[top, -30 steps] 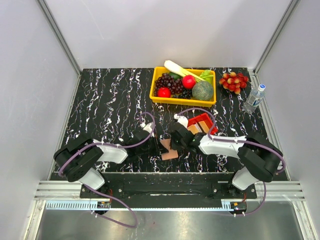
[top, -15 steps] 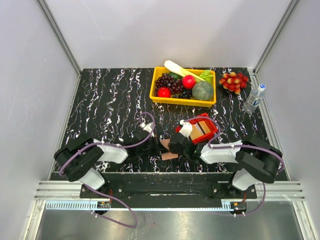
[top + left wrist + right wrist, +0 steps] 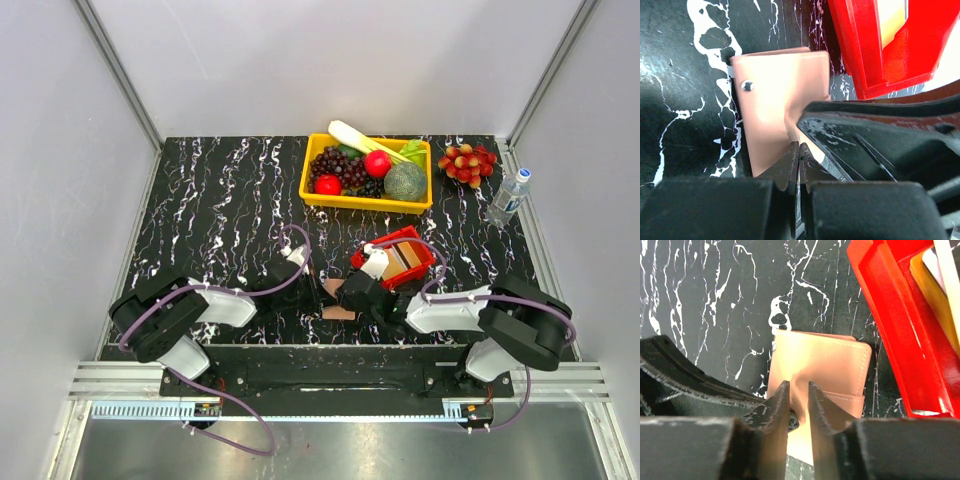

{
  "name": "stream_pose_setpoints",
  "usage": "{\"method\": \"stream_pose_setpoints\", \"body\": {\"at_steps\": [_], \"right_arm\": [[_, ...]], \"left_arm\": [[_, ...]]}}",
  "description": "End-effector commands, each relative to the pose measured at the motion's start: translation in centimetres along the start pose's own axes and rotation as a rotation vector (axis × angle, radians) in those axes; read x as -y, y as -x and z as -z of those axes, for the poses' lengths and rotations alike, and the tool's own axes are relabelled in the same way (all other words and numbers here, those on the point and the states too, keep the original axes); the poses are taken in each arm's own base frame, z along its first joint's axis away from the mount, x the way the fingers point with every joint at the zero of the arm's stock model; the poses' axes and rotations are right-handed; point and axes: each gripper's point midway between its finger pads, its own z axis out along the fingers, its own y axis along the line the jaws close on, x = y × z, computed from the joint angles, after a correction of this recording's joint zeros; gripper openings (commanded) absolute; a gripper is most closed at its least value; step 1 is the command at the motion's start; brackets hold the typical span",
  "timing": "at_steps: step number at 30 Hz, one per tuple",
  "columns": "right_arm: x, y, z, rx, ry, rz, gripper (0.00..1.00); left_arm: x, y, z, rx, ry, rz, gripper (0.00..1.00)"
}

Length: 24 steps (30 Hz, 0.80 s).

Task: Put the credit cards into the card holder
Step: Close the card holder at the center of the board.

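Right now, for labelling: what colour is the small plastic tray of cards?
Small plastic tray: red, best in right wrist view.

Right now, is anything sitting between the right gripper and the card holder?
Nothing visible. The right gripper hangs right at the card holder, jaws slightly apart; the left gripper pinches its edge from the side.

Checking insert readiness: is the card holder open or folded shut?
Looks open: the card holder shows pink leather and its snap, a pocket edge exposed.
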Motion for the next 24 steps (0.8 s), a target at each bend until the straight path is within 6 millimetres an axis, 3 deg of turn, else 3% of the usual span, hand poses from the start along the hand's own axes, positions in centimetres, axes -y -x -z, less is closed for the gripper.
{"method": "stream_pose_setpoints", "body": {"at_steps": [1, 3, 7, 14, 24], "right_arm": [[-0.3, 1.3, 2.1, -0.033, -0.028, 0.223, 0.34], [-1.9, 3.4, 3.2, 0.002, -0.002, 0.257, 0.40], [-0.8, 4.3, 4.7, -0.041, -0.097, 0.350, 0.43], [0.5, 1.9, 4.8, -0.214, -0.214, 0.378, 0.43], [0.7, 0.8, 3.7, -0.276, -0.285, 0.394, 0.37]], "left_arm": [[-1.8, -0.1, 0.0, 0.024, 0.062, -0.009, 0.00], [-1.8, 0.0, 0.1, 0.026, 0.061, -0.014, 0.00], [-1.5, 0.3, 0.1, 0.033, 0.052, -0.024, 0.00], [-1.2, 0.2, -0.1, 0.025, 0.040, -0.027, 0.00], [-1.1, 0.0, -0.1, 0.017, 0.033, -0.031, 0.00]]}}
